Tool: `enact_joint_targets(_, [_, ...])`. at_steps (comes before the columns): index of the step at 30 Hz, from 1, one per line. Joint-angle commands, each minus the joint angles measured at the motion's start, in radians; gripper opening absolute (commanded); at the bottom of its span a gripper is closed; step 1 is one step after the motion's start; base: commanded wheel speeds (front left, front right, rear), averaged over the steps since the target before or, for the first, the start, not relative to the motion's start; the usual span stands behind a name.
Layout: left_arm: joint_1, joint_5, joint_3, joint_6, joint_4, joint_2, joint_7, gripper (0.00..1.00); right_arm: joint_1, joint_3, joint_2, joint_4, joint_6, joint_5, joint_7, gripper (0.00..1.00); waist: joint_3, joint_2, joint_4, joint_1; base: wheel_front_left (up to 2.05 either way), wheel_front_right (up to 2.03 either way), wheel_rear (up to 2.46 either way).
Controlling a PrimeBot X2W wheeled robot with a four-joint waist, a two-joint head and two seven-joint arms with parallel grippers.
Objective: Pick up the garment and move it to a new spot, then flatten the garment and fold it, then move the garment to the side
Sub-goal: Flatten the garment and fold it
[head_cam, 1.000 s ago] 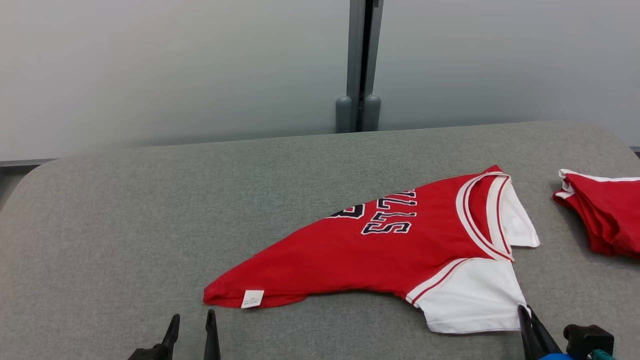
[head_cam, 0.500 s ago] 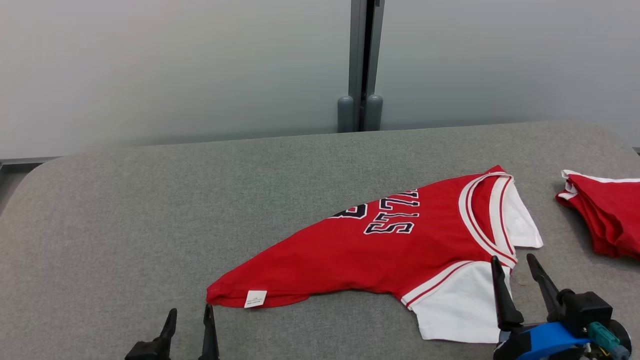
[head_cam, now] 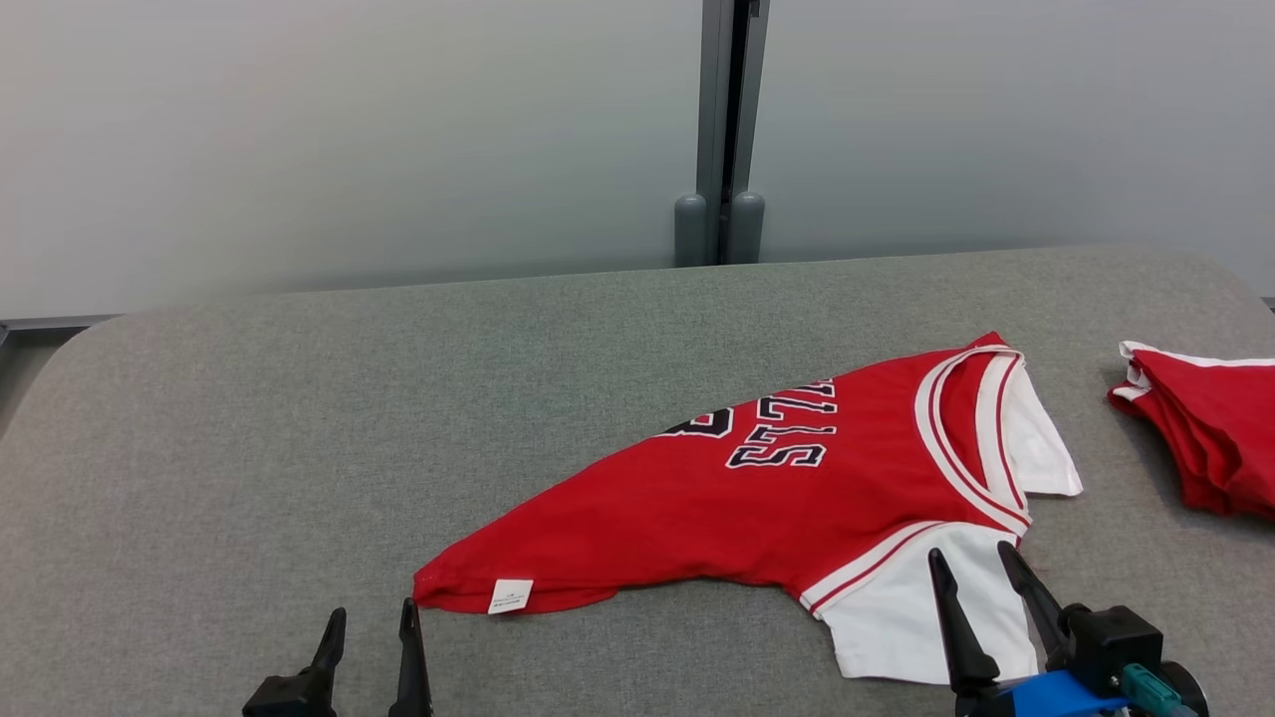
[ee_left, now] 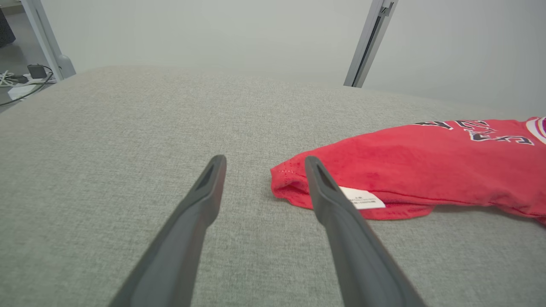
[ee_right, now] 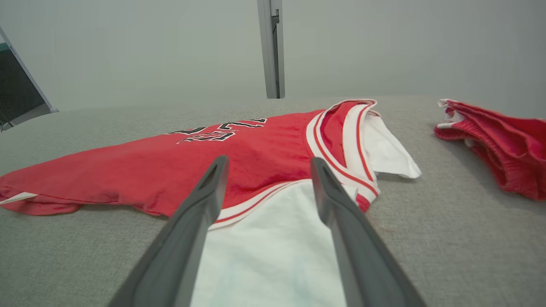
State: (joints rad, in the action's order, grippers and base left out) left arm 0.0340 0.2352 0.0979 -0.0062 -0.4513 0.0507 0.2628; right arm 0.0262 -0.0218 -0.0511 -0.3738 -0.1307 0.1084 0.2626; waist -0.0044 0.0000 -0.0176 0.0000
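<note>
The garment (head_cam: 757, 498) is a red jersey with white sleeves, white-trimmed collar and dark lettering, lying folded over in a long wedge on the grey padded table (head_cam: 299, 418). Its hem corner with a white tag (head_cam: 510, 596) points left. My right gripper (head_cam: 971, 563) stands open above the near white sleeve (ee_right: 273, 251), with nothing between its fingers. My left gripper (head_cam: 371, 612) is open at the near edge, just left of the hem corner (ee_left: 294, 187), apart from the cloth.
A second red garment (head_cam: 1205, 428) lies bunched at the table's right edge, also in the right wrist view (ee_right: 499, 140). A grey post (head_cam: 722, 129) stands behind the table against a pale wall. Cables (ee_left: 21, 81) lie on the floor at far left.
My right gripper has let go of the white sleeve's corner, opened, and moved left and up over the sleeve. The left gripper has kept its place and stays open.
</note>
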Motion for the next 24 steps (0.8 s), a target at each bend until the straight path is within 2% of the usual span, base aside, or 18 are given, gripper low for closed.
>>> enact_joint_targets(1, [-0.01, 0.003, -0.002, 0.004, 0.004, 0.0, 0.003, 1.0, -0.006, 0.0, -0.001, -0.004, 0.0, 0.005, 0.003, 1.0, 0.001, 0.0, -0.001, 0.0, 0.0, 0.0, 0.0])
enact_joint_targets(6, [-0.018, 0.053, 0.013, -0.033, 0.006, 0.0, 0.003, 1.0, 0.003, -0.005, -0.001, -0.01, 0.0, 0.005, 0.003, 1.0, 0.013, 0.0, -0.002, 0.0, 0.0, 0.0, 0.0])
enact_joint_targets(17, [-0.142, 0.121, 0.025, -0.049, -0.094, 0.0, 0.003, 1.0, 0.04, -0.025, -0.001, -0.012, 0.0, -0.001, 0.003, 1.0, 0.114, 0.0, -0.011, 0.0, 0.0, 0.0, 0.0])
enact_joint_targets(24, [-0.19, 0.182, 0.025, -0.086, -0.181, 0.0, 0.003, 1.0, 0.057, -0.033, 0.0, -0.011, 0.0, 0.001, 0.003, 1.0, 0.145, 0.0, -0.027, 0.0, 0.0, 0.0, 0.0])
